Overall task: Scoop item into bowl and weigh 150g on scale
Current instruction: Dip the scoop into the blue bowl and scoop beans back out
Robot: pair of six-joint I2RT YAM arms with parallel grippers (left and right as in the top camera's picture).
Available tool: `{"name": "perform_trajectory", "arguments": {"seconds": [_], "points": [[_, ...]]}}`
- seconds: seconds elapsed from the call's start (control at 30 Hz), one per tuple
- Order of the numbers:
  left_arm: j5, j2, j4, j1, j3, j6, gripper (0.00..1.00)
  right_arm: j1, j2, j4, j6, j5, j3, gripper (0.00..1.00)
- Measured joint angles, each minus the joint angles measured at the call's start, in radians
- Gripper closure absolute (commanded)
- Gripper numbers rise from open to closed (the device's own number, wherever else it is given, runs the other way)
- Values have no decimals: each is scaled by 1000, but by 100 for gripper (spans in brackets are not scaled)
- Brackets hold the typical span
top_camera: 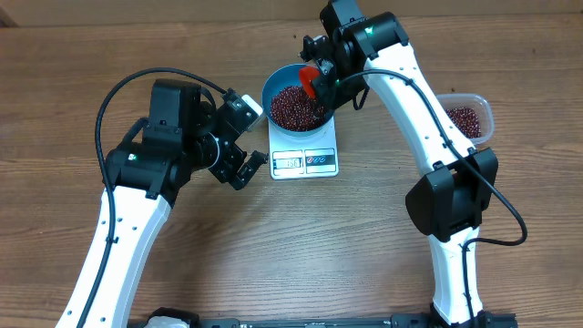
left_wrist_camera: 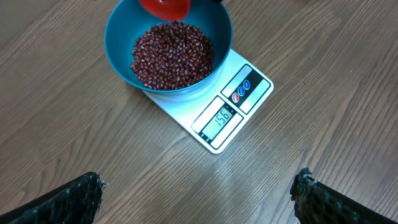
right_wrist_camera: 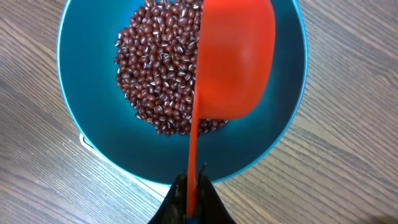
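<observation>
Table: wooden surface [top_camera: 273, 264] that carries everything; both arm bases are at its near edge.
Left gripper: the left gripper [top_camera: 248, 137] hangs over the bare table just to the left of the scale. Its opening points toward the scale.
Left fingers: the two dark fingers [left_wrist_camera: 74, 199] stand wide apart and there is nothing between them. They touch nothing.
Scale: the white scale [top_camera: 305, 139] lies flat near the middle of the table, between the two arms. Its control edge is on the near side.
Display: the small display [left_wrist_camera: 222, 117] is lit, and its digits seem to read 156.
Buttons: the blue and red marked buttons [left_wrist_camera: 241, 91] are just beside the display, on the same edge.
Bowl: the blue bowl [top_camera: 273, 87] stands upright on the far part of the scale and covers most of the platform.
Beans: the dark red beans [top_camera: 290, 107] make a loose heap inside the bowl, more on the left side in the right wrist view.
Scoop: the orange-red scoop [right_wrist_camera: 236, 62] is over the right half of the bowl, turned on its side. I cannot tell if it touches the beans.
Right gripper: the right gripper [right_wrist_camera: 189, 208] is closed tightly on the thin handle of the scoop, above the bowl's rim.
Tub: a clear plastic tub [top_camera: 487, 114] with more beans stands far to the right, well apart from the scale.
</observation>
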Motion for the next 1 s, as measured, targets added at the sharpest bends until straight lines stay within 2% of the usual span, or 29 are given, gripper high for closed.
{"name": "perform_trajectory", "arguments": {"seconds": [0.53,1.0], "points": [[0,0,0,0,0,0,1,2,22,-39,-53,-60,0,96],[0,0,0,0,0,0,1,2,57,22,-60,42,0,96]]}}
